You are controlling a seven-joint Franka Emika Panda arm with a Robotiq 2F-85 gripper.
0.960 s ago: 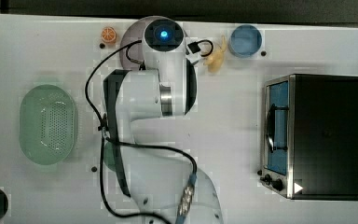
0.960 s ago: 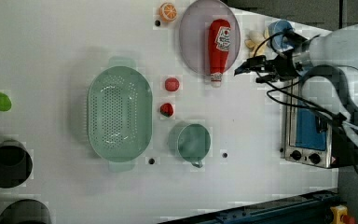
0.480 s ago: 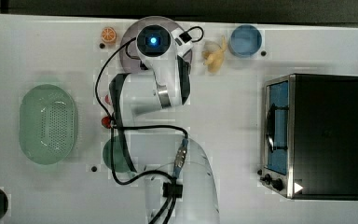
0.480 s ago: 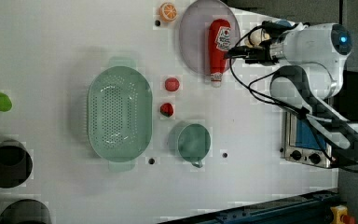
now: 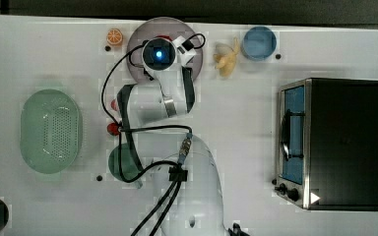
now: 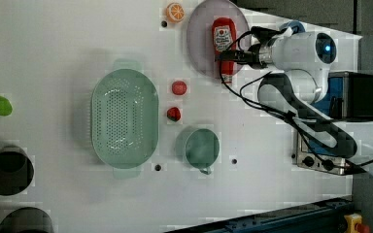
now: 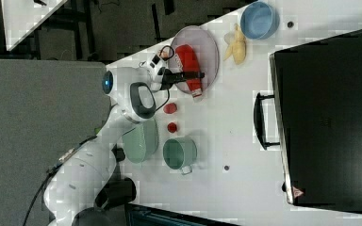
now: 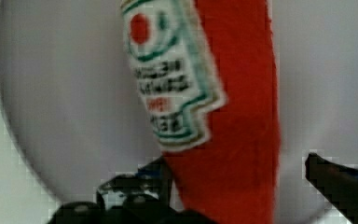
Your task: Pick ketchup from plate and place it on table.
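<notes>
left view, l to r: small green item [image 6: 0, 105] at the far left edge of the white counter [image 6: 68, 43], two dark round containers [image 6: 8, 170] below it. then the pale green perforated basket [image 6: 124, 118], orange slice [image 6: 175, 12] up top, two small red fruit-like bits [image 6: 178, 88] and [image 6: 174, 113] beside the basket, green mug [image 6: 201, 148] lower down. next, plate [image 6: 199, 43] w/ the ketchup [image 6: 223, 39] lying flat on it, label end toward the top, pale cap end at the plate's lower rim. pincer [image 6: 228, 57] is over the bottle's neck part, fingers apart, one each side of the bottle; wrist view confirms: dark fingertips [image 8: 335, 175] straddle the red body [image 8: 242, 140], gap visible on one side, not clamped. can't tell if the other finger touches. arm body [image 6: 301, 51] comes in from the left view's right, cables looping under it. toaster oven [image 6: 354, 97] at the left view's far right, partly behind the arm. top view: blue bowl [image 5: 259, 43] and a pale yellowish item [image 5: 226, 55] sit betw plate and oven, on the counter.
</notes>
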